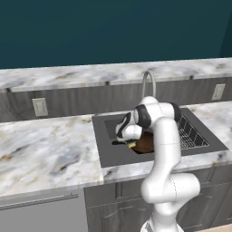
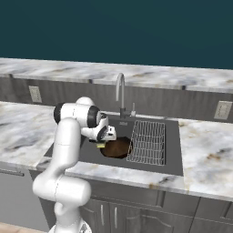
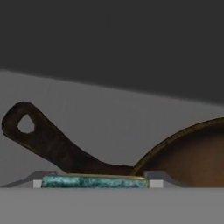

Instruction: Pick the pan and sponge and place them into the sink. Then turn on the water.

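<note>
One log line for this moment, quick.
pan: in sink | sponge: between jaws, by pan handle | gripper: low in sink | faucet: no water

One pan (image 2: 117,147), one sponge (image 3: 94,181), one sink (image 2: 170,164), one faucet (image 2: 120,93), two outlets (image 1: 40,107).

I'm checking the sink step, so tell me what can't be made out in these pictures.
- Sponge: hand view shows just its green top edge; the bottom band cuts off the rest.
- Pan: the arm hides part of it in the base views.
- Hand: its fingers' spread is too small to tell.
</note>
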Tool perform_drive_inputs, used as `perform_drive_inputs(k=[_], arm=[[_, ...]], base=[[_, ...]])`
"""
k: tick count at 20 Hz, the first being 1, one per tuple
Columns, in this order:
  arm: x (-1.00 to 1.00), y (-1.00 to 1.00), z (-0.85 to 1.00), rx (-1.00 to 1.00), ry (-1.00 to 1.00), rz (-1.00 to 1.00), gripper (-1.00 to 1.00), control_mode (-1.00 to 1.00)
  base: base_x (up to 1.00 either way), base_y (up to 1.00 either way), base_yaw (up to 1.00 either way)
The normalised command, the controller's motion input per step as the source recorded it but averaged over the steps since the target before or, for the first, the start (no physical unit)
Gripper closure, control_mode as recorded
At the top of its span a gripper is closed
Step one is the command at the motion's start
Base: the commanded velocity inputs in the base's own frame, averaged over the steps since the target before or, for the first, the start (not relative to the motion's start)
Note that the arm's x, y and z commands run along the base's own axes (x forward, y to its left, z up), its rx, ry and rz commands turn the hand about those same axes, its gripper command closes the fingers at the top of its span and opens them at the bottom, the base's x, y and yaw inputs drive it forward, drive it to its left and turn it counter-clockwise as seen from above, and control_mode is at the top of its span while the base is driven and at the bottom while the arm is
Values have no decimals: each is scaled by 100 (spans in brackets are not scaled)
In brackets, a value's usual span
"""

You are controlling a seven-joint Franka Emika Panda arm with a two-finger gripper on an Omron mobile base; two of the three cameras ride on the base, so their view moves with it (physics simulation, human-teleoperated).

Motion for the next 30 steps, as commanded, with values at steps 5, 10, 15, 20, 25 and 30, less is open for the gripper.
perform_drive_inputs(k=[5,10,15,20,25,30], arm=[[17,0,-5,0,0,0,-100,-100],[-12,0,27,-2,-3,0,-100,-100],[-25,0,46,-1,-6,0,-100,-100],[-28,0,28,-1,-6,0,-100,-100],[-31,0,21,0,-6,0,-100,-100],[-36,0,24,0,-6,0,-100,-100]], base=[[0,0,0],[0,0,0],[0,0,0],[0,0,0],[0,0,0],[0,0,0]])
